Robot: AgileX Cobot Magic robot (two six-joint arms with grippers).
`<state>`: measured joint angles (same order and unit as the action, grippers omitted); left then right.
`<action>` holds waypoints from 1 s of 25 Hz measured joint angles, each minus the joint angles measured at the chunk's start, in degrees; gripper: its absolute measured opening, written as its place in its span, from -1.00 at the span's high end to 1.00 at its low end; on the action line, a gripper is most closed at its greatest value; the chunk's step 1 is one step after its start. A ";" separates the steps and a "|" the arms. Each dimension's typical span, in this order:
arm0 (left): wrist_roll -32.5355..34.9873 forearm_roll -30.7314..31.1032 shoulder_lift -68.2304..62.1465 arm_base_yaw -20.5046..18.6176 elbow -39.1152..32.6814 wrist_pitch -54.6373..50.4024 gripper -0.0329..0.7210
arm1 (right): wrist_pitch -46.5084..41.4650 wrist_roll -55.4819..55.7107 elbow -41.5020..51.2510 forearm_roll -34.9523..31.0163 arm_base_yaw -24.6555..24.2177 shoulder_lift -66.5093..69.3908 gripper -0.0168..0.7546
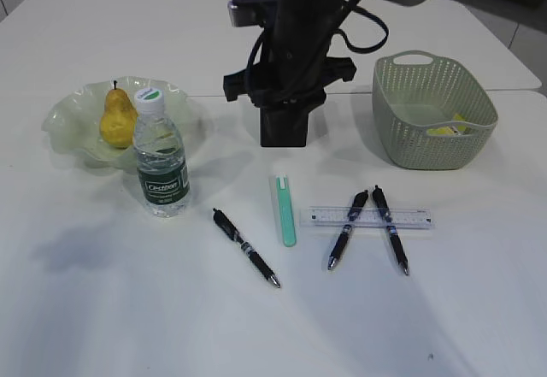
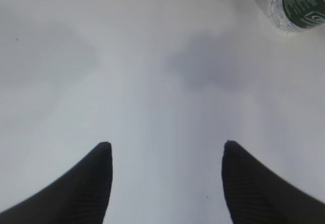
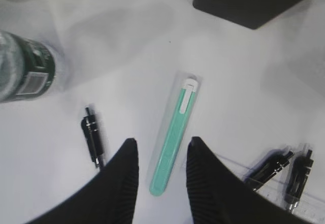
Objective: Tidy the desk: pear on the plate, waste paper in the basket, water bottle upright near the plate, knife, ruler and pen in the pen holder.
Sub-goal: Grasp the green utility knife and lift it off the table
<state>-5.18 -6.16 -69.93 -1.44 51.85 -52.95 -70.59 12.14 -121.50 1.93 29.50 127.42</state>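
Observation:
The yellow pear (image 1: pixel 118 119) lies on the pale green plate (image 1: pixel 64 116), and the water bottle (image 1: pixel 161 159) stands upright just right of it. In the basket (image 1: pixel 432 142) lies the yellow waste paper (image 1: pixel 449 126). The green knife (image 1: pixel 285 210) lies flat on the table, the clear ruler (image 1: pixel 320 216) to its right under two pens (image 1: pixel 346 232), a third pen (image 1: pixel 246 249) to its left. My right gripper (image 3: pixel 161 145) hangs open above the knife (image 3: pixel 175 137), its fingers well clear of it. My left gripper (image 2: pixel 167 145) is open over bare table.
The black pen holder (image 1: pixel 282 127) stands behind the knife, partly hidden by my right arm (image 1: pixel 295 44). The bottle (image 2: pixel 302 5) shows at the top right of the left wrist view. A seam between tabletops runs behind the basket.

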 joint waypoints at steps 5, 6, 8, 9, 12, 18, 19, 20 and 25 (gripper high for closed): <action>0.00 0.00 0.00 0.00 0.00 0.00 -0.34 | -0.10 3.52 0.00 0.67 0.00 3.79 0.32; 0.00 0.00 0.00 0.00 0.00 0.00 -0.34 | -0.10 3.90 0.00 0.87 0.00 4.32 0.32; 0.00 0.00 0.00 0.00 0.00 0.00 -0.34 | 0.00 4.36 0.00 1.00 0.00 5.18 0.30; 0.00 0.00 0.00 0.00 0.00 0.00 -0.34 | 0.00 4.65 0.00 1.13 0.00 5.58 0.29; 0.00 0.00 0.00 0.00 0.00 -0.04 -0.34 | 0.00 5.55 0.00 1.26 0.00 6.50 0.22; 0.00 0.00 0.00 0.00 0.00 -0.04 -0.34 | 0.00 8.51 0.00 1.26 0.00 9.40 0.17; 0.00 0.00 0.00 0.00 0.00 -0.04 -0.34 | 0.00 8.68 0.00 1.26 0.00 9.84 0.17; 0.00 0.00 0.00 0.00 0.00 -0.04 -0.34 | 0.00 8.92 0.00 1.26 0.00 10.11 0.17; 0.00 0.00 0.00 0.00 0.00 -0.04 -0.34 | 0.00 10.20 0.00 1.26 0.00 11.02 0.16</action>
<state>-5.18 -6.16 -69.93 -1.44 51.85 -52.99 -70.59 22.35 -121.50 3.19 29.50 138.44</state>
